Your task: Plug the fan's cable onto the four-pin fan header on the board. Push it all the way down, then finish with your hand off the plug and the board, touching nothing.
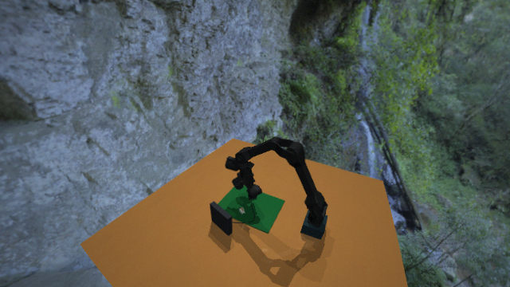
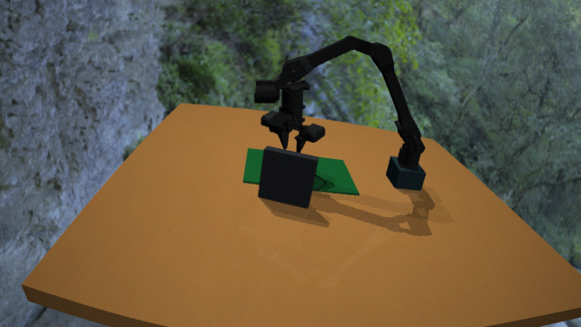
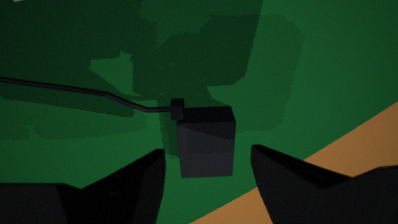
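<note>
The dark plug (image 3: 207, 165) lies on the green board (image 1: 276, 206) (image 2: 336, 169) (image 3: 345, 55), with the cable (image 3: 55, 87) (image 1: 254, 215) (image 2: 325, 183) leaving one end. My gripper (image 3: 208, 156) (image 1: 250, 197) (image 2: 291, 150) is partly open above the board. In the wrist view its fingertips stand on either side of the plug, with visible gaps on both sides. The fan (image 1: 221, 218) (image 2: 288, 178) is a dark square slab standing upright at the board's edge. A small pale part (image 1: 241, 210) on the board appears to be the header; its pins cannot be made out.
The orange table (image 1: 159, 231) (image 2: 182, 254) (image 3: 380, 140) surrounds the board. The arm's base (image 1: 314, 228) (image 2: 405, 174) stands to the right of the board in the top and exterior views. The fan hides part of the board in the exterior view.
</note>
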Robot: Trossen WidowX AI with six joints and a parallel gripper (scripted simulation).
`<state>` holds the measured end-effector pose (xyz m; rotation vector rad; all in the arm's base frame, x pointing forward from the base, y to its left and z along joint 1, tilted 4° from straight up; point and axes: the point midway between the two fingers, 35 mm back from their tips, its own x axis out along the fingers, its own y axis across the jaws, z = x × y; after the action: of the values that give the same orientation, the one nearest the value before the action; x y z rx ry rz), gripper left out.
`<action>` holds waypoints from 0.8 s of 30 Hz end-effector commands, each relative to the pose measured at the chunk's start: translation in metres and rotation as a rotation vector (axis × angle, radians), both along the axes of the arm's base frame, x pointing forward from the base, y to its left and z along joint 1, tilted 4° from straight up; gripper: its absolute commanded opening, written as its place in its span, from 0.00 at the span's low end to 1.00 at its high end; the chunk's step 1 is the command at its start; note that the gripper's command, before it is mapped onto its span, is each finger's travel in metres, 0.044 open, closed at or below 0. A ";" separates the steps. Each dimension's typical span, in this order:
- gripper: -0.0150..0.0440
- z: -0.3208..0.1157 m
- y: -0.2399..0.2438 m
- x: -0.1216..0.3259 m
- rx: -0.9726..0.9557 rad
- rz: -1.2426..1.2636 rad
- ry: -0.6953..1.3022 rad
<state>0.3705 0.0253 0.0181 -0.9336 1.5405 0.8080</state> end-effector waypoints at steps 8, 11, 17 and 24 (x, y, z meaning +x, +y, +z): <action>0.61 -0.019 0.001 0.000 -0.003 -0.006 -0.002; 0.61 -0.024 0.001 0.000 -0.003 -0.006 -0.002; 0.57 -0.025 0.002 0.000 -0.001 0.000 0.001; 0.35 -0.025 0.002 0.000 -0.001 0.000 0.001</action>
<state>0.3702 0.0270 -0.0071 -0.9340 1.5426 0.8086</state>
